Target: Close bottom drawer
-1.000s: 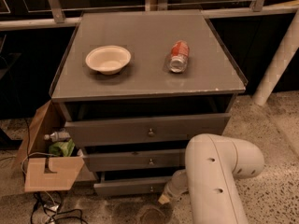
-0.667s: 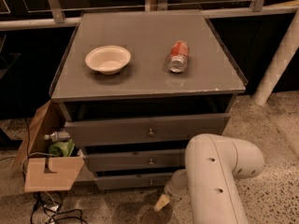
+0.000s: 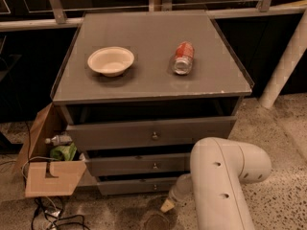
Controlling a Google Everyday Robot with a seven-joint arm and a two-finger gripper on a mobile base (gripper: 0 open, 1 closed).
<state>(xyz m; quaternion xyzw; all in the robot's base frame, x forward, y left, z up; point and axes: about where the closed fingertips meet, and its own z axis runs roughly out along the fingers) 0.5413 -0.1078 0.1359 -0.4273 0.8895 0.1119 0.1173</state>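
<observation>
The grey cabinet (image 3: 148, 87) has three drawers, all standing slightly out. The bottom drawer (image 3: 136, 186) is the lowest, a narrow grey front with a small round knob (image 3: 154, 187). Its front sits a little behind the middle drawer (image 3: 139, 165) front, with only a thin dark gap above it. My white arm (image 3: 223, 181) comes in from the lower right. The gripper (image 3: 168, 205) hangs just below and in front of the bottom drawer's right half, close to the floor, with one tan fingertip showing.
A white bowl (image 3: 111, 61) and a red can (image 3: 183, 58) lying on its side rest on the cabinet top. An open cardboard box (image 3: 48, 169) with a bottle and green item stands at the left. Cables (image 3: 50, 217) lie on the floor. A white post (image 3: 287, 56) is at right.
The bottom drawer has slid back into the cabinet; its front stuck out further a second ago. The gripper stayed low in front of it, shifting slightly downward.
</observation>
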